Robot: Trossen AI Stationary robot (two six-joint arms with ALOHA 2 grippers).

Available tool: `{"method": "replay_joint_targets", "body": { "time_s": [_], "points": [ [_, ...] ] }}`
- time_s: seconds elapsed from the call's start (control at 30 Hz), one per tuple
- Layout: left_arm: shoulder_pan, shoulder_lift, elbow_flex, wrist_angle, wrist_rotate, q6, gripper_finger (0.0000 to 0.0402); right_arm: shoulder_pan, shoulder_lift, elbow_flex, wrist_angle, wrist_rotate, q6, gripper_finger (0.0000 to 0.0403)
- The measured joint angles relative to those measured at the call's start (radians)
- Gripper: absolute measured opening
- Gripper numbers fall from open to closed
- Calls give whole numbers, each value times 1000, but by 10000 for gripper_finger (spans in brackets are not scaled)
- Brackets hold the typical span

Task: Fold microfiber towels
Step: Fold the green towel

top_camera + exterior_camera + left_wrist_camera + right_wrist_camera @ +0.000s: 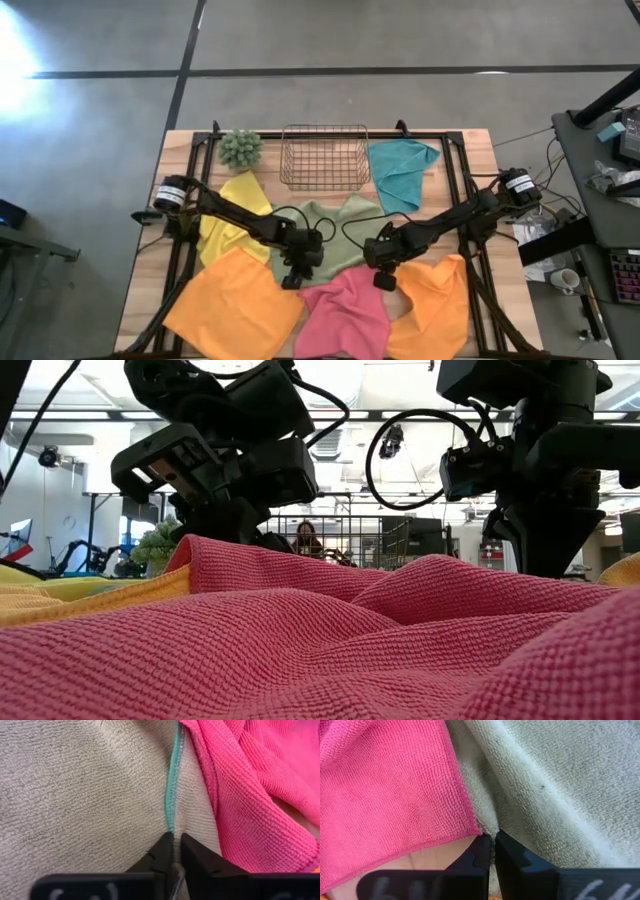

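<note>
The sage green towel (330, 232) lies spread at the table's middle. Its near edge is partly under the pink towel (345, 312). My left gripper (293, 280) is shut at that edge's left part, and my right gripper (384, 283) is shut at its right part. An orange towel (235, 305) lies flat at the near left and another orange towel (437, 300) at the near right. The yellow towel (232, 215) lies left of the sage one. The teal towel (400, 172) lies at the far right. In the low view the pink towel (300, 640) hides both fingertips. My left gripper (174, 840) pinches the sage towel's teal-stitched hem (170, 820) between its two fingers, slanting down from the table's left. The cloth puckers into a ridge that runs into the fingers. The rest of the towel lies on the table. My right gripper (493, 840) pinches a ridge of the sage towel's edge (492, 827) between its two fingers, pointing steeply down. The pink towel's corner (472, 827) ends right at one fingertip. Whether that corner is caught too, I cannot tell. The towel lies on the table.
A wire basket (323, 155) stands at the far middle, with a fuzzy green plant ball (240, 148) to its left. Black frame rails (190, 200) run along both table sides. Bare wood shows in the near left corner (140, 310).
</note>
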Motion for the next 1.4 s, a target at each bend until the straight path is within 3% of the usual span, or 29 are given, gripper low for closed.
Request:
{"method": "replay_joint_targets", "body": {
  "time_s": [0.23,0.5,0.67,1.07,1.2,1.4],
  "points": [
    [-1,-20,0,-40,0,4,2,0,-1,0,2,1,25,9],
    [-2,-127,2,-148,-93,19,1,0,-3,98,-3,7,-32,9],
    [-4,-229,3,-225,-159,-5,0,0,-3,156,-41,89,-41,9],
    [-12,-465,14,-444,-355,-87,0,0,-3,393,-374,249,-127,8],
    [-15,-524,58,-499,-435,-89,0,0,-3,488,-444,296,-154,8],
    [-16,-533,196,-618,-472,-83,0,0,-4,642,-623,413,-173,8]
  ]
}}
